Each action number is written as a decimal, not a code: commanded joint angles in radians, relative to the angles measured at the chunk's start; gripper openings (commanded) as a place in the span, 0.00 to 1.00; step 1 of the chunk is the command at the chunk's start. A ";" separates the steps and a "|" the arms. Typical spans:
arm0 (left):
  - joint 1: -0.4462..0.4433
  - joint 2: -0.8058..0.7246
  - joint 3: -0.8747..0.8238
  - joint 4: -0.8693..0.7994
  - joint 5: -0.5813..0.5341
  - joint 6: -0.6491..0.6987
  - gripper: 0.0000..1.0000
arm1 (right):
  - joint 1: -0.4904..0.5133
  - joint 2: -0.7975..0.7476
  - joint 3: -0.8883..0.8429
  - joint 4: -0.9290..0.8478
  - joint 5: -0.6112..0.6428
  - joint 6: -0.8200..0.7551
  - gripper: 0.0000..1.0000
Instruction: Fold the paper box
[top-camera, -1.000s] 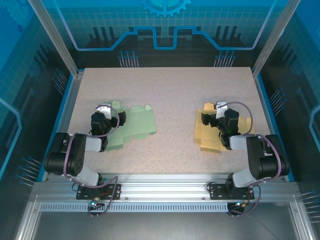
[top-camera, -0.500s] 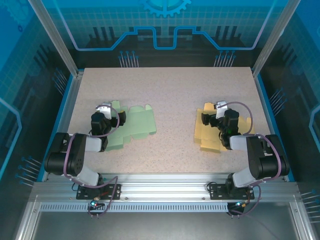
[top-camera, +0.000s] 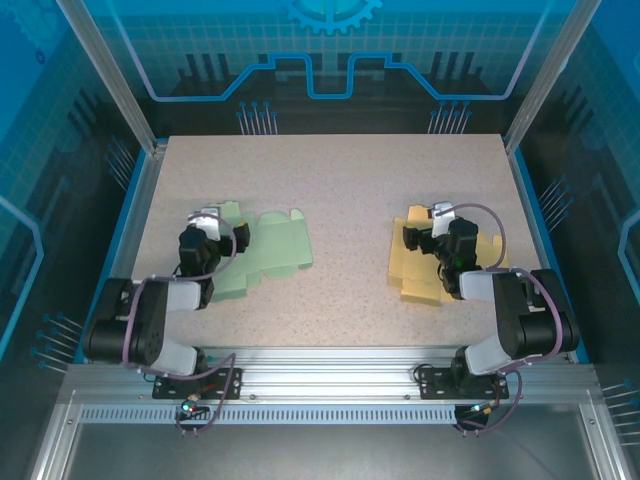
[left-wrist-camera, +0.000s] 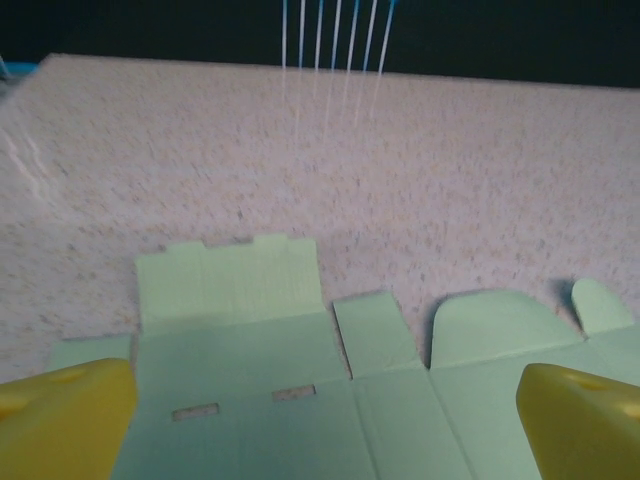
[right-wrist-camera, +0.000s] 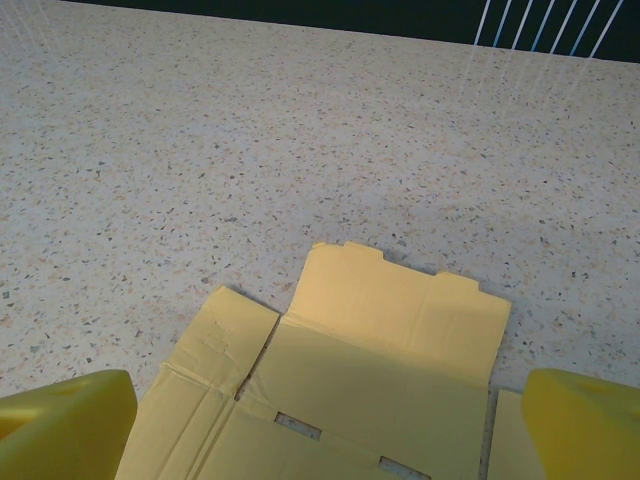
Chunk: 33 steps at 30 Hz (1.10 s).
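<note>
Two unfolded paper box blanks lie flat on the speckled table. The green blank (top-camera: 272, 250) sits at the left, with my left gripper (top-camera: 208, 222) low over its left end. In the left wrist view the green blank (left-wrist-camera: 300, 370) spreads between the yellow fingertips (left-wrist-camera: 60, 420), and my left gripper (left-wrist-camera: 325, 425) is open and holds nothing. The yellow blank (top-camera: 418, 268) lies at the right under my right gripper (top-camera: 432, 222). Seen from the right wrist, the yellow blank (right-wrist-camera: 385, 340) has two slots, and my right gripper (right-wrist-camera: 325, 425) is open around nothing.
The speckled table (top-camera: 340, 185) stretches between the two blanks and towards the far edge. Dark blue-patterned walls (top-camera: 120, 190) close in the left, right and back sides. An aluminium rail (top-camera: 320, 365) carries both arm bases at the near edge.
The left arm's lower links have shifted slightly down and left; its gripper stays over the green blank. The right arm and both blanks have not moved.
</note>
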 joint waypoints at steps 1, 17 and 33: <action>-0.009 -0.168 -0.026 -0.054 -0.068 -0.023 0.99 | -0.009 -0.023 0.024 -0.039 0.003 -0.001 1.00; -0.265 -0.551 0.091 -0.572 -0.089 -0.486 0.99 | -0.014 -0.312 0.301 -0.872 0.283 0.249 1.00; -0.855 0.133 0.467 -0.528 -0.087 -0.860 0.99 | -0.010 -0.670 0.302 -1.349 0.376 0.442 1.00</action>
